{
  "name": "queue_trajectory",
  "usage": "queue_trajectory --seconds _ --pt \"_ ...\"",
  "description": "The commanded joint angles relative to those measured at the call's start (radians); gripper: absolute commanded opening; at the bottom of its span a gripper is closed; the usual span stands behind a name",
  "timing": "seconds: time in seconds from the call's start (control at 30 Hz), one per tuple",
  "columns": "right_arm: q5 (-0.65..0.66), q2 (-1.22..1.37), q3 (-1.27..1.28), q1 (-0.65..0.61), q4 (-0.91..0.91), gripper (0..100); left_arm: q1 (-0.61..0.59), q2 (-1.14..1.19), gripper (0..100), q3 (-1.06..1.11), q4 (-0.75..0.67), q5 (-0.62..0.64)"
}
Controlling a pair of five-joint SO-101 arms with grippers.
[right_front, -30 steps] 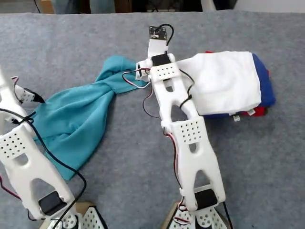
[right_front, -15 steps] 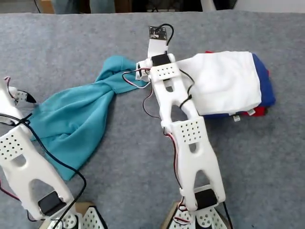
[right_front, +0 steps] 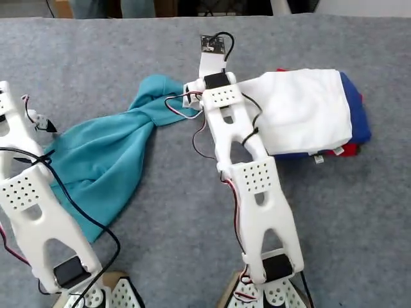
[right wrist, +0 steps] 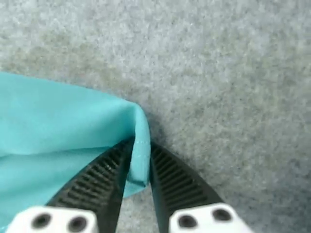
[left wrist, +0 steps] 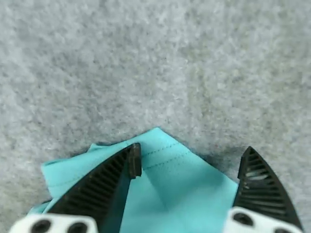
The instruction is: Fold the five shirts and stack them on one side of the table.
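Observation:
A teal shirt point(right_front: 109, 160) lies twisted and bunched across the left half of the grey table. My right gripper point(right wrist: 139, 151) is shut on the shirt's edge point(right wrist: 141, 145), near the table's middle point(right_front: 190, 106). My left gripper point(left wrist: 192, 158) stands open over a corner of the teal shirt point(left wrist: 165, 160) at the table's left side point(right_front: 45, 128), one finger on either side of the corner. A stack of folded shirts point(right_front: 308, 109) with a white one on top, blue and red beneath, rests at the right.
The table is covered in grey felt point(right_front: 160, 244). My right arm's white links point(right_front: 250, 173) stretch from the near edge up the middle. Open felt lies along the far edge and at the near right point(right_front: 359, 244).
My left gripper has shifted at the shirt's left corner, out to the left and then back a little. The right arm and the stack have not moved.

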Motion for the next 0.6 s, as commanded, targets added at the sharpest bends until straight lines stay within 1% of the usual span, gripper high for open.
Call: queue_trajectory --seconds 0.0,0.13,0.33,0.4,0.5,0.57 --pt "-0.009 0.001 -0.039 0.02 -0.003 1.5 -0.018 0.029 28 -0.012 -0.038 0.008" --pt "-0.009 0.001 -0.039 0.02 -0.003 1.5 -0.021 0.1 16 -0.038 -0.041 -0.006" --pt "-0.009 0.001 -0.039 0.02 -0.003 1.5 -0.021 0.129 4 -0.136 -0.035 -0.144" --pt "-0.009 0.001 -0.039 0.02 -0.003 1.5 -0.022 0.127 3 -0.17 -0.025 -0.169" --pt "-0.009 0.001 -0.041 0.023 -0.014 1.5 -0.024 0.127 3 -0.285 0.038 -0.173" --pt "-0.009 -0.007 -0.042 0.021 -0.021 1.5 -0.025 0.127 3 -0.346 0.038 -0.195"
